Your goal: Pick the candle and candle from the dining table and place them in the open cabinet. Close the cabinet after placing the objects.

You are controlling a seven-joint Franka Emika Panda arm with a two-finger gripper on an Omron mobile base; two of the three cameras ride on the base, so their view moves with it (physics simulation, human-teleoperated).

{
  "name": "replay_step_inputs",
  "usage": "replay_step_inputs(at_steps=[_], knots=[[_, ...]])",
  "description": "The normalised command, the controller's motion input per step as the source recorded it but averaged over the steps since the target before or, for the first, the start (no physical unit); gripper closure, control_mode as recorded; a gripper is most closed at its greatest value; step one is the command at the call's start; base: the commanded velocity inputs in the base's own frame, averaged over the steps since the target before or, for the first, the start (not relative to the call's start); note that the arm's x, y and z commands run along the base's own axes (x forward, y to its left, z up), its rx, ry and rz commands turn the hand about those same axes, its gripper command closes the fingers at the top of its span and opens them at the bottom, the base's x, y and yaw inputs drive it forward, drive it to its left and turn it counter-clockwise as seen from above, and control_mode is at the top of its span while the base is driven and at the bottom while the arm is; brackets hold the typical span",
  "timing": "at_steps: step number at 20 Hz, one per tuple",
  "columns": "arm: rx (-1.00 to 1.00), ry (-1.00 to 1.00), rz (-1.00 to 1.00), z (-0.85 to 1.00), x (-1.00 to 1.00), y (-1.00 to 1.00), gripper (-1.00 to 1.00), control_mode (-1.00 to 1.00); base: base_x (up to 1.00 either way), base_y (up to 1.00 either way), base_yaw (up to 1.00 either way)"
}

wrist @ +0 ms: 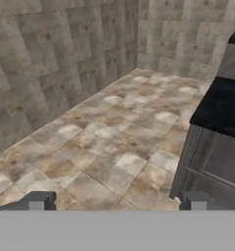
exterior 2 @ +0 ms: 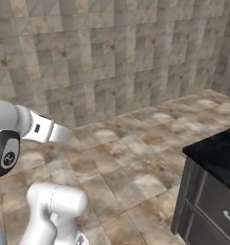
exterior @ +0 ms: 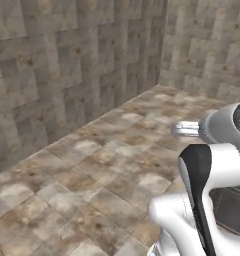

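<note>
1. Gripper (wrist: 117, 203): jaws set wide apart, nothing between them; the two dark fingertips (wrist: 38, 201) rise at the bottom of the hand view over bare floor.
2. Task items: no candle can be located from here. One corner of a black-topped cabinet (exterior 2: 215, 155) with its grey front panel stands at the right edge; the part of its top in view carries nothing.
3. Risk, as judged: any reach made from this position would find nothing, since the base faces the walls; a turn toward the cabinet could bring the arm (exterior 2: 40, 129) against that corner.
4. Surroundings: tiled floor (exterior: 92, 185) and stone-tile walls (exterior: 67, 65) meeting in a corner. No obstacle lies on the floor.
</note>
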Motion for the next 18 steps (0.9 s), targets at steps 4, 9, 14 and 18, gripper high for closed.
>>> replay_step_inputs(at_steps=[4, 9, 14, 18], knots=[[0.0, 0.0, 0.0, 0.0, 0.0, 0.0, -1.0, 1.0, 0.41, 0.59, -0.37], [0.0, 0.0, 0.0, 0.0, 0.0, 0.0, -1.0, 1.0, 0.41, 0.61, -0.38], [0.0, 0.0, 0.0, 0.0, 0.0, 0.0, -1.0, 1.0, 0.4, 0.61, -0.39], [0.0, 0.0, 0.0, 0.0, 0.0, 0.0, -1.0, 1.0, 0.4, 0.59, -0.39]])
